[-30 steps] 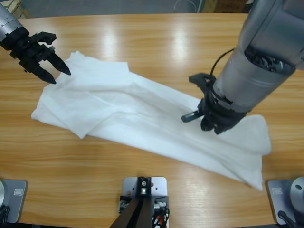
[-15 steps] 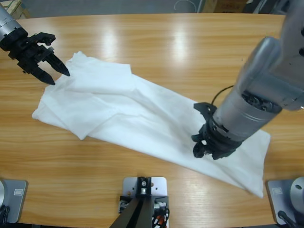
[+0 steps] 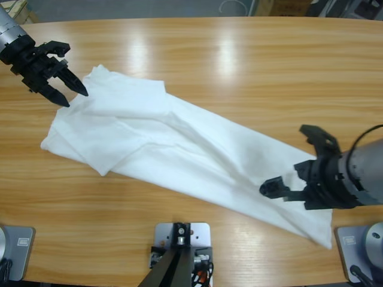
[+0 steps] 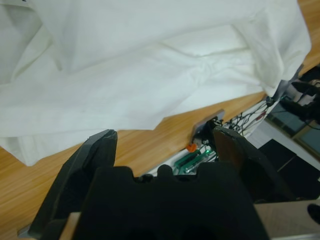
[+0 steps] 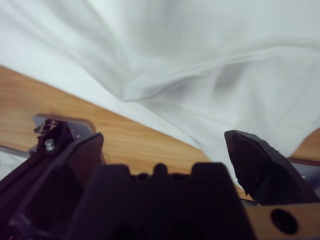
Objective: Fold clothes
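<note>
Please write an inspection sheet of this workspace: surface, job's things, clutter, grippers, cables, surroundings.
Surface: long wooden table, glossy, with light reflections.
Job's things: plain white cotton T-shirt, spread diagonally, wrinkled, partly folded over at its left end.
Clutter: nothing seen.
Grippers: left gripper open at the shirt's upper-left corner, holding nothing; right gripper open over the shirt's lower-right end, holding nothing.
Cables: black cable looping off the right arm.
Surroundings: grey floor beyond the far edge; wiring below the near edge.

1. The T-shirt (image 3: 179, 143) lies spread on the bench (image 3: 239, 66), running from far left to near right.
2. My left claw (image 3: 67, 88) sits at its far-left edge.
3. My right claw (image 3: 293, 164) is over its near-right end.
</note>
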Robot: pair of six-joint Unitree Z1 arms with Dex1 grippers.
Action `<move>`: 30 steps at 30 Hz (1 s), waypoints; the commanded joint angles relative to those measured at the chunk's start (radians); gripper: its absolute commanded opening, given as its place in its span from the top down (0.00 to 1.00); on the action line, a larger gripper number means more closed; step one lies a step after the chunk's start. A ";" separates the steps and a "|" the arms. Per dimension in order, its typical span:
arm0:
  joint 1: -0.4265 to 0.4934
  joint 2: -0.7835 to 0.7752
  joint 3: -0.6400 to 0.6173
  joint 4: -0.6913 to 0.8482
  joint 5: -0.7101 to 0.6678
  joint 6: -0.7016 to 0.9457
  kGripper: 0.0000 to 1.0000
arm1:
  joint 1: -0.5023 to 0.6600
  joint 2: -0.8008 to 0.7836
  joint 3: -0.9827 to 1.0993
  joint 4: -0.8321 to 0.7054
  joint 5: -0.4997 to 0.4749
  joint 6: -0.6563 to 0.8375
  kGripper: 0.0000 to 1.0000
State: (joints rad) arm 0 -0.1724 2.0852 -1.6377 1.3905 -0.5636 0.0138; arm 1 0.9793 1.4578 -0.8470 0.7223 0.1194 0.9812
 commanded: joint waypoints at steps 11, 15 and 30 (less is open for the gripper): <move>-0.108 -0.050 0.067 -0.027 -0.002 0.025 0.25 | 0.009 -0.043 0.172 -0.093 -0.052 0.170 0.00; -0.110 -0.061 0.073 -0.028 -0.004 0.025 0.24 | -0.039 -0.037 0.187 -0.088 -0.053 0.180 0.03; -0.110 -0.067 0.086 -0.035 -0.002 0.023 0.24 | -0.155 0.078 0.078 -0.001 0.084 0.093 0.00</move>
State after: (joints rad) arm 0 -0.2755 2.0333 -1.5863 1.3698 -0.5636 0.0281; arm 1 0.8771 1.4976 -0.8137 0.7052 0.1363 1.0197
